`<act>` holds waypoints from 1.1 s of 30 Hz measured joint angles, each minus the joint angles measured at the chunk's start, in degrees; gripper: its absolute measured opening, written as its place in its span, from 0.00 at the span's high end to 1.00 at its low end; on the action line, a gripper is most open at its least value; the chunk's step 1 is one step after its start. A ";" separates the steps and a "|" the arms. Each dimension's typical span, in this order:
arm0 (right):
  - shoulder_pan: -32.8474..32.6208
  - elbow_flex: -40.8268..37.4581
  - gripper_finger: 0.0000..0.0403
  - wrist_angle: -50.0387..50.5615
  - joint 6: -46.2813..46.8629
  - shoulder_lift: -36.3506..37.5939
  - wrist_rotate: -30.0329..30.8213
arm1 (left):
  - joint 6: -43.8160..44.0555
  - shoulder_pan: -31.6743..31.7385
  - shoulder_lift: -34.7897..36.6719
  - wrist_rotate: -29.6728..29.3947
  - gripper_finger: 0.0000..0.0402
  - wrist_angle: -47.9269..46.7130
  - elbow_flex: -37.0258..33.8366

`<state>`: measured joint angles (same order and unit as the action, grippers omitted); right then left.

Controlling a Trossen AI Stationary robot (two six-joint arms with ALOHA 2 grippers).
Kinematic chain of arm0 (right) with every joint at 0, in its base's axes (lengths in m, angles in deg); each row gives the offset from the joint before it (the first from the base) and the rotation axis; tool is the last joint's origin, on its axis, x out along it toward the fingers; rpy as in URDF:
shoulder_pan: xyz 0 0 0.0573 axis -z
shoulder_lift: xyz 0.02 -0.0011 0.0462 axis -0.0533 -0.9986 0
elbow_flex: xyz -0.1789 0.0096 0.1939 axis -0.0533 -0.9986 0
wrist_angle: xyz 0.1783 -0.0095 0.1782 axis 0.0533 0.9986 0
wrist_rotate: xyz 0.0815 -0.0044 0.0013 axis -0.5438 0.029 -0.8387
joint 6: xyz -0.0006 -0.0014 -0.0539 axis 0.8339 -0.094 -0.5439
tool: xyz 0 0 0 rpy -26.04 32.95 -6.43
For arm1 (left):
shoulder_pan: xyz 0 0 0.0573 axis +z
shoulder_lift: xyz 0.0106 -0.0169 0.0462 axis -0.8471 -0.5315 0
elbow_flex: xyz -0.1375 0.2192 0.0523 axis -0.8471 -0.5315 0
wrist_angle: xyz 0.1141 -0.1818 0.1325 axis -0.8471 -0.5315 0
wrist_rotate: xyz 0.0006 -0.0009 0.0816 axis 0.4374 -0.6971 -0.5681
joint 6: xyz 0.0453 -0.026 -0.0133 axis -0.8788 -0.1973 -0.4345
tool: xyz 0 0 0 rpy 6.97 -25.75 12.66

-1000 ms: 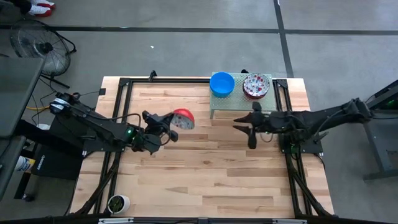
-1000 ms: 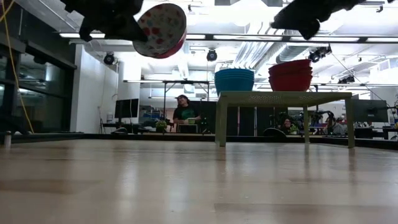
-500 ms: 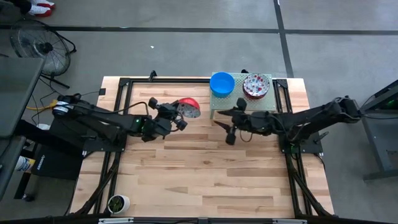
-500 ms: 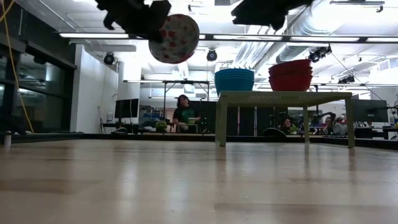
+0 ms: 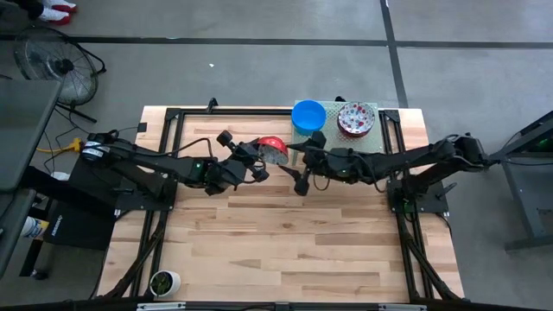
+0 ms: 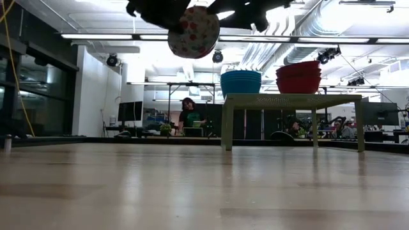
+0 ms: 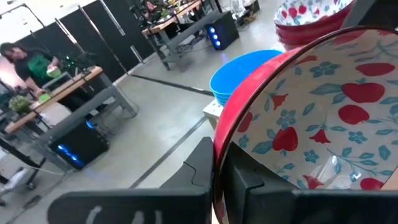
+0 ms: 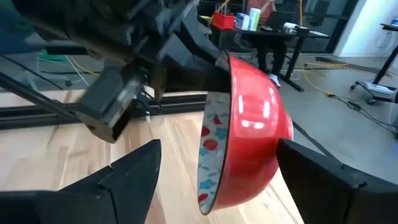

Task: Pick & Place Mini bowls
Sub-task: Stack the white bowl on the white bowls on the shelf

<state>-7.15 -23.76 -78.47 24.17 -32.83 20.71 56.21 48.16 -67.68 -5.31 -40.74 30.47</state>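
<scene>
A mini bowl (image 5: 273,151), red outside and white with red floral speckle inside, hangs high over the table's middle, tipped on edge. My left gripper (image 5: 257,164) is shut on it. My right gripper (image 8: 217,149) is open, with one finger on either side of the bowl (image 8: 249,137); I cannot tell if they touch it. A stack of blue bowls (image 5: 308,116) and a stack of floral bowls (image 5: 354,119) stand on a small green stand (image 6: 291,100) at the far right. My left gripper pinches the bowl's rim (image 7: 217,146) between its two fingers, one finger (image 7: 200,167) outside the wall and one (image 7: 244,182) inside. The fingers come from the table's left. The bowl is lifted clear, tipped on edge, with its opening toward the left gripper.
A small white cup with a green plant (image 5: 164,282) stands at the near left corner. Black frame rails (image 5: 173,114) run along the table's left, far and right sides. People sit at desks in the room behind (image 6: 190,114).
My left gripper has carried the bowl toward the table's right and a little toward its far edge, and the bowl has tipped further onto its edge. My right gripper has moved toward the table's left, up to the bowl, and now straddles it.
</scene>
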 joint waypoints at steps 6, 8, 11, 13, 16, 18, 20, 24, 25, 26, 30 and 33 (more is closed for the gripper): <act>0.40 1.32 0.24 0.44 -1.76 -2.45 1.65 | -6.25 0.04 0.00 0.24 0.99 0.11 0.52; 0.88 1.33 0.24 0.72 -1.84 -2.45 2.89 | -6.95 0.04 0.00 2.06 0.99 0.62 0.55; 2.27 1.34 0.24 1.25 -1.90 -2.47 3.68 | -8.23 -0.05 0.00 4.61 0.99 2.16 0.59; 3.28 1.36 0.24 1.65 -1.91 -2.47 3.53 | -10.86 0.12 -0.02 6.80 0.99 5.17 0.59; 4.40 1.39 0.24 3.44 -1.75 -2.47 3.33 | -14.68 0.13 -0.02 8.12 0.99 9.34 0.59; 4.66 1.39 0.24 4.35 -1.72 -2.47 4.56 | -15.74 0.13 -0.02 8.65 0.99 10.35 0.59; 4.86 1.39 0.24 4.40 -1.47 -2.47 5.45 | -16.17 0.13 -0.02 8.38 0.99 10.55 0.59; 4.85 1.39 0.24 4.01 -0.01 -2.47 6.88 | -16.15 0.13 -0.02 8.27 0.99 10.67 0.59; 4.85 1.39 0.24 3.89 0.70 -2.47 7.80 | -16.14 0.13 -0.02 8.22 0.99 10.77 0.59; 4.85 1.39 0.24 3.85 1.40 -2.47 8.67 | -16.12 0.13 -0.02 8.21 0.99 10.85 0.59; 4.85 1.39 0.29 3.73 1.72 -2.47 10.12 | -16.08 0.13 -0.02 8.23 0.99 11.17 0.59; 4.85 1.36 0.36 3.75 3.52 -2.47 10.08 | -16.07 0.13 -0.02 8.41 0.99 11.17 0.59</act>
<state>-2.30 -22.39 -74.72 27.69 -35.30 30.79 40.15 48.29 -67.70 3.10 -29.57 31.06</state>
